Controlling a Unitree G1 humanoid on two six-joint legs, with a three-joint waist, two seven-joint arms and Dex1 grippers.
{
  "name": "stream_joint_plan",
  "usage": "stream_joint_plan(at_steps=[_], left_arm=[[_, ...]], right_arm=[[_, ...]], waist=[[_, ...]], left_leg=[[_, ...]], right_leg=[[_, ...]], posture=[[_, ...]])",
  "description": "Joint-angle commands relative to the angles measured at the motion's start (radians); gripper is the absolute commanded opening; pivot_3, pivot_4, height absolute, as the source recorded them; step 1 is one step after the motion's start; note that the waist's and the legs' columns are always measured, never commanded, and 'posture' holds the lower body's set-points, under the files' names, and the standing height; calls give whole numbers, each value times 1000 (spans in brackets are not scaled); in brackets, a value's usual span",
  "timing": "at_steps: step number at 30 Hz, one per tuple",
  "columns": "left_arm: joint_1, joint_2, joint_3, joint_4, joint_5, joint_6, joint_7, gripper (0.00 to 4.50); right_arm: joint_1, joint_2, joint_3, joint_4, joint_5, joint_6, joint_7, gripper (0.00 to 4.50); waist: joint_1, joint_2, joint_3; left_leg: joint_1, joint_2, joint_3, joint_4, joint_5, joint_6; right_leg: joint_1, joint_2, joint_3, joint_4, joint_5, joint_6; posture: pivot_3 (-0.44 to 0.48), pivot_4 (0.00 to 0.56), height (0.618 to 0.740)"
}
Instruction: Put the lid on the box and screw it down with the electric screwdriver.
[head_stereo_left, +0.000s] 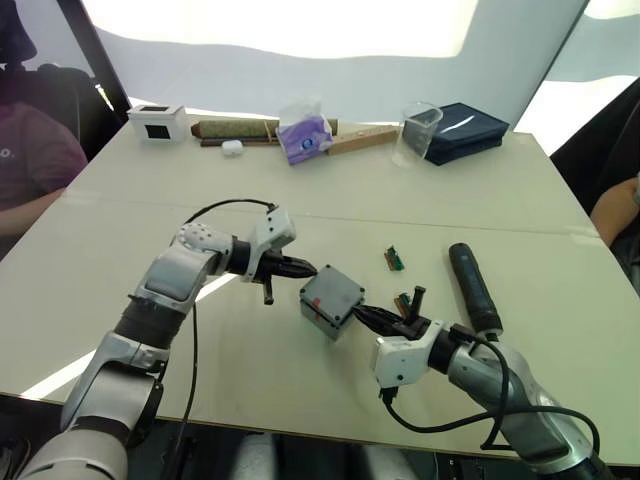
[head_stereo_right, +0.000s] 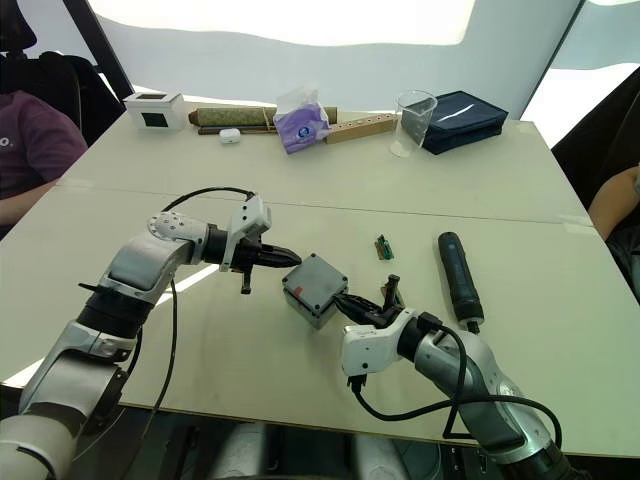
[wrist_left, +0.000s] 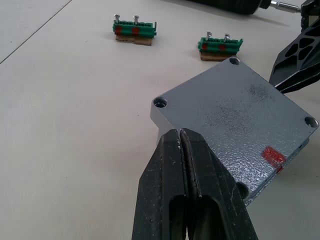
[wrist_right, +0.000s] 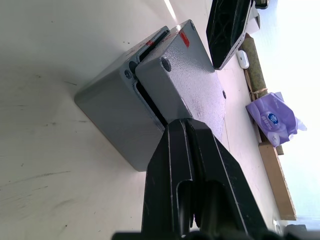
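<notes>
Table (head_stereo_left: 330, 220): pale top, task things in its near half, clutter along the far edge.

Electric screwdriver (head_stereo_left: 474, 288): lies flat toward the table's right edge, well apart from both claws, bit end pointing to the near edge.

Box (head_stereo_left: 328, 316): grey, near the middle of the near half, red mark on its side. Lid (wrist_left: 235, 107) sits on top, slightly askew; right wrist view shows a dark gap along one edge, so not seated flush.

Left gripper (wrist_left: 182, 141): fingers clenched together, holding nothing, tips pressed at the lid's edge on the far-left side.

Right gripper (wrist_right: 187, 126): fingers likewise closed, empty, tips against the lid's opposite side.

Two green screw strips (wrist_left: 134, 31) (wrist_left: 221, 45): on the table between box and screwdriver, screws standing in them.
</notes>
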Motion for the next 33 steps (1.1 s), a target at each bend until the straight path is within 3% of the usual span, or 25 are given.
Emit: stream_joint_plan(at_steps=[1,19,28,33], left_arm=[[8,3,-8,-37,-10,2,-17,0],[39,-13,-23,-88,-19,19,-18,0],[-51,-26,90,-12,-88,63,26,0],[-60,8,90,36,-53,36,33,0]], right_arm=[[-16,10,1,-15,4,-10,-14,33],[-3,3,-11,-34,6,-7,-12,33],[1,-6,-16,-28,9,-11,-10,33],[-2,-8,-16,-24,9,-11,-9,33]], waist=[[0,0,0],[-2,0,0],[0,0,0],[-2,0,0]], left_leg=[[0,0,0,0,0,0],[0,0,0,0,0,0],[0,0,0,0,0,0],[0,0,0,0,0,0]], right_leg=[[0,0,0,0,0,0],[0,0,0,0,0,0],[0,0,0,0,0,0],[0,0,0,0,0,0]], posture=[[0,150,740],[0,150,740],[0,150,740],[0,150,740]])
